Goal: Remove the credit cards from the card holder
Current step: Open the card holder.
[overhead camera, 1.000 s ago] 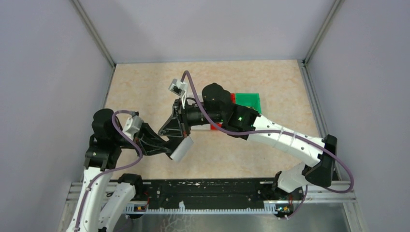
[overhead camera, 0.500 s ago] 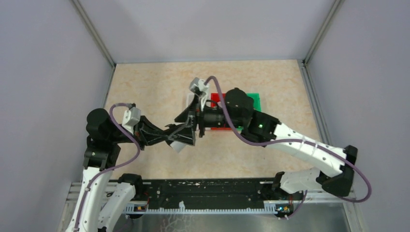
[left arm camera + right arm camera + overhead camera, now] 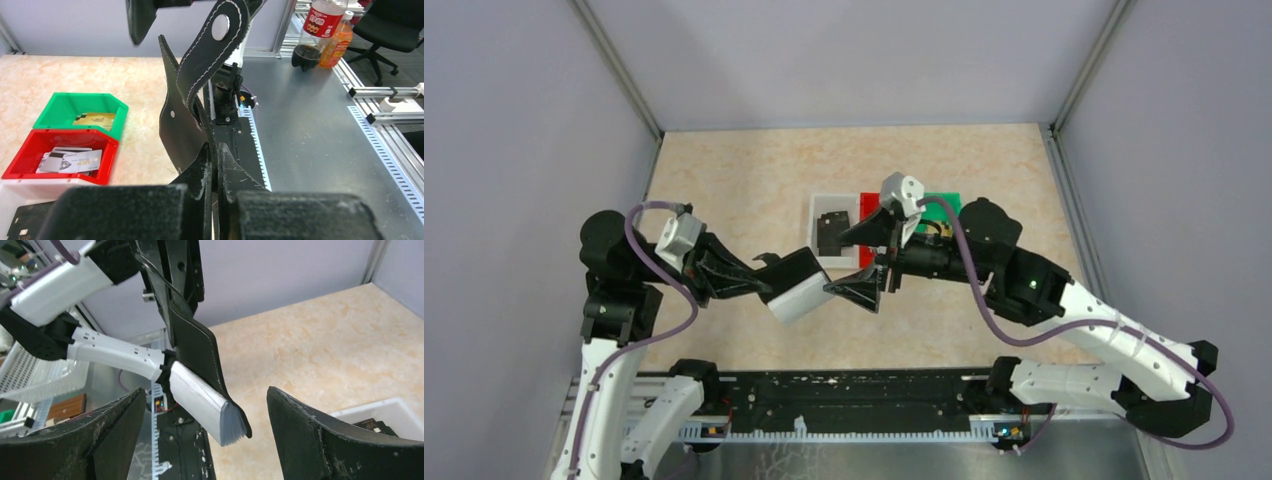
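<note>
Card holder [image 3: 795, 284] hangs clamped in left claw [image 3: 216, 158] above beige table [image 3: 724, 180]; right claw [image 3: 870, 262] gapes empty.

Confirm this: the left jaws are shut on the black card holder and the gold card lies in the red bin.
The gold card lies in the green bin, not the red bin; the left wrist view shows it. The left jaws are shut on the black card holder.

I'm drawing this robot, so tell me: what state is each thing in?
left gripper: shut on the card holder
right gripper: open, holding nothing
card holder: held in the air, strap unsnapped
green bin: holds a gold card
red bin: holds grey-white cards
white bin: holds a black card
</note>
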`<state>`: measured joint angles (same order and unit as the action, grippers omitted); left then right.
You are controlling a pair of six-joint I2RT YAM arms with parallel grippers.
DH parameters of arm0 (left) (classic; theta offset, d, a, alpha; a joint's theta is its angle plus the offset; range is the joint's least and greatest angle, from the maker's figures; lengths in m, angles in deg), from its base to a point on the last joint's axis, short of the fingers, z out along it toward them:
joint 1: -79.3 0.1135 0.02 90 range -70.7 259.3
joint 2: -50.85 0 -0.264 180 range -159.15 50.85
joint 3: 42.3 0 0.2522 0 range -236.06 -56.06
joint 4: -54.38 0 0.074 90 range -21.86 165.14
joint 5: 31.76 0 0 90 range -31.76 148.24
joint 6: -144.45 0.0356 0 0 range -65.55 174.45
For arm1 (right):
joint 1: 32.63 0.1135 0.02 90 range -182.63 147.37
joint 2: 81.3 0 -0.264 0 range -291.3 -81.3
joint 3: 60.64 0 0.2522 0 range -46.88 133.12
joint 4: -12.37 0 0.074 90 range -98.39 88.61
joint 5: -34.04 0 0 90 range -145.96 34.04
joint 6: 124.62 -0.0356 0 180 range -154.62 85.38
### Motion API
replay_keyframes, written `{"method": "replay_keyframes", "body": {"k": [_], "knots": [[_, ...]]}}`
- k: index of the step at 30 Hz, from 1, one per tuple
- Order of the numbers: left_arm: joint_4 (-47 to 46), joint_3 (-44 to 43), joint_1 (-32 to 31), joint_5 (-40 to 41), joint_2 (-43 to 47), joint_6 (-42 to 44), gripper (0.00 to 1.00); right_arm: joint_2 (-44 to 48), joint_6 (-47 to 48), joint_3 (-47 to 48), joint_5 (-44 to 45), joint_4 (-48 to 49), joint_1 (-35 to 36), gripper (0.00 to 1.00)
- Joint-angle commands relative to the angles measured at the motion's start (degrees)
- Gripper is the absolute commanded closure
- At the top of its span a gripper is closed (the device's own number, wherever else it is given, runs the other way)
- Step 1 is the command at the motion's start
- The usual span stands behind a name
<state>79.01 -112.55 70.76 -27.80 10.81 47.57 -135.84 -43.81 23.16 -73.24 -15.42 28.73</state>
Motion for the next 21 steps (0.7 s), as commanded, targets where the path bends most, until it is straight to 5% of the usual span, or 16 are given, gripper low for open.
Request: {"method": "replay_keyframes", "body": {"k": [1,7,16,17,19,21], "knots": [[-2.1,-2.6,-0.1,-4.0,-0.6,-1.9,1.0,-4.3,3.6,1.2,-4.6,-0.6,-0.4,0.12],[-2.2,-3.5,-0.1,-4.5,-0.6,-2.3,1.0,-11.7,1.2,5.2,-13.2,2.4,-0.4,0.26],[-1.9,-3.7,-0.1,-6.3,-0.5,-2.2,1.0,-13.6,-6.2,2.5,-19.2,12.0,-0.4,0.82],[-1.8,-3.6,-0.1,-6.6,-0.6,-2.2,1.0,-13.2,-6.2,2.3,-19.2,12.1,-0.4,0.81],[-1.7,-3.7,-0.1,-6.9,-0.6,-2.2,1.0,-12.5,-4.3,2.8,-18.0,9.5,-0.5,0.61],[-1.6,-3.7,-0.1,-6.8,-0.5,-2.1,1.0,-11.4,-3.0,2.7,-17.1,8.0,-0.5,0.66]]}}
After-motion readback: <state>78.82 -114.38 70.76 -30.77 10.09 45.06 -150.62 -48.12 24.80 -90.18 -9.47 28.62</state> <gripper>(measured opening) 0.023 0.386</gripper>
